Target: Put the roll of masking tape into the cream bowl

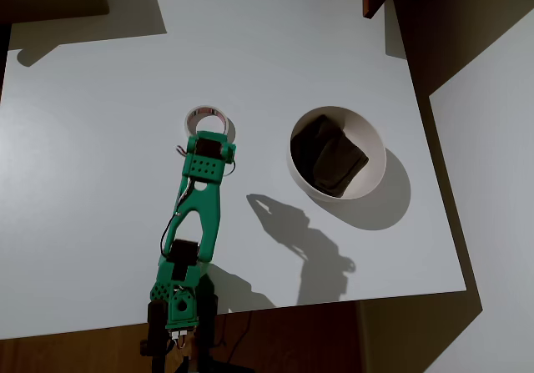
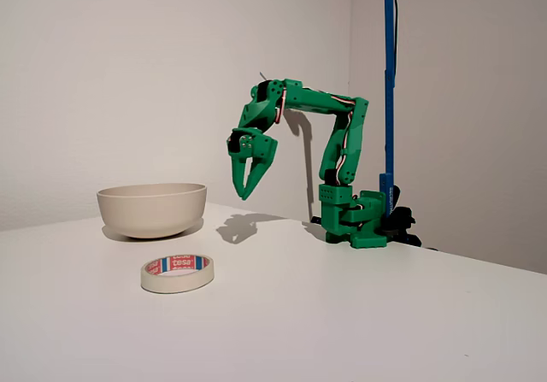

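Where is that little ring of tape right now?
The roll of masking tape lies flat on the white table, in the fixed view in front of the cream bowl, with the green pincer raised above it.

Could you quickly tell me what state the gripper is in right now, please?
Gripper: jaws shut, holding nothing, raised above the roll of masking tape.

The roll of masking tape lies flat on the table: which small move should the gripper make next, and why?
Probably lower straight down. In the fixed view the gripper hangs well above the roll of masking tape, fingers pointing down and holding nothing; overhead it sits at the ring's near edge, so the descent and opening the jaws seem missing.
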Tool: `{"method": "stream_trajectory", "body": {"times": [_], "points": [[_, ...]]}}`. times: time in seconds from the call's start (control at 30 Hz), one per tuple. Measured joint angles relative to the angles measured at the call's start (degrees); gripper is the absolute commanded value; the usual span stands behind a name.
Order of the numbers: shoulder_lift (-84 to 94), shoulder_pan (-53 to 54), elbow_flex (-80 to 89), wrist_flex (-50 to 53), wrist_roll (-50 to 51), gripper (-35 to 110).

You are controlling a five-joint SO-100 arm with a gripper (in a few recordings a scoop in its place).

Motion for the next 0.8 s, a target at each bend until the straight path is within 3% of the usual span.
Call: {"method": "stream_trajectory", "body": {"times": [0.3, 0.47, 0.8], "points": [[-7.21, -3.08, -6.06, 0.09, 0.09, -8], [-11.87, -2.72, -10.02, 0.26, 0.00, 22], [-20.39, -2.29, -13.54, -2.02, -0.35, 23]]}}
